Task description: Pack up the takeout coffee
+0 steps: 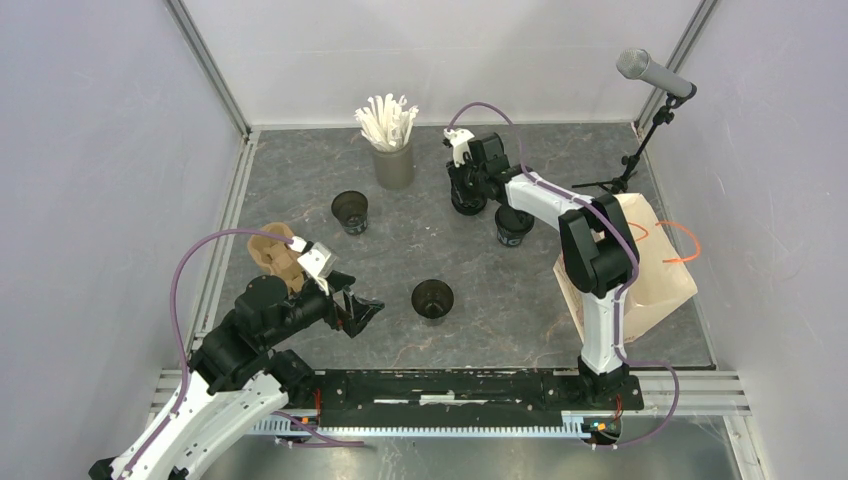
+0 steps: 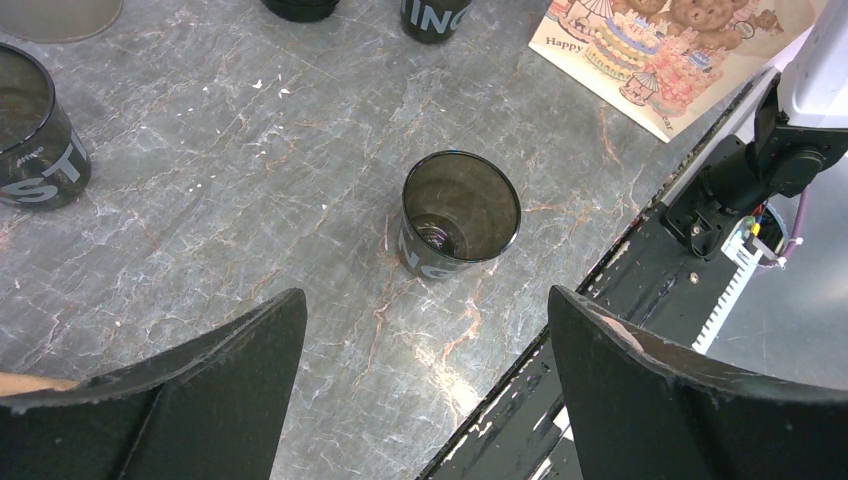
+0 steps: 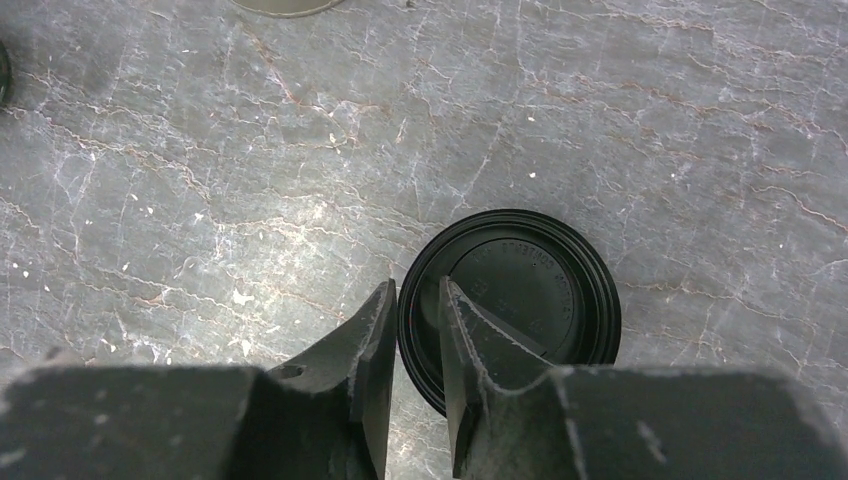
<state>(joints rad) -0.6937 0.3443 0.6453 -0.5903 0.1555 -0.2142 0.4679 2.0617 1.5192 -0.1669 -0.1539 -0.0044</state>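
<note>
Quick rundown of what you've got on the table [image 1: 420,245] right now.

Your right hand [image 3: 417,285] is out at the far side, angled down over the lidded cup [image 3: 520,290]. Its fingers [image 3: 372,335] are nearly closed with just a thin slot between them, and the left edge of the lid sits in that slot. One finger is just outside the rim and the other is over the top of the lid. I can't tell if it's actually pinching the lid or only straddling it.

Your left hand [image 2: 425,300] is high on the near left and spread wide, with nothing between the fingers. The open cup [image 2: 460,215] stands upright on the table a little way ahead of it, no lid, white lettering on its side.

Two more cups are standing out there: the lidless middle-left cup [image 1: 350,212], and the lidded cup by the right arm [image 1: 513,225], which is just beside the one under your right hand.

The brown carrier [image 1: 278,255] sits right by your left wrist. The straw cup [image 1: 393,160] is at the back, and the paper bag [image 1: 650,275] lies on the right.
</note>
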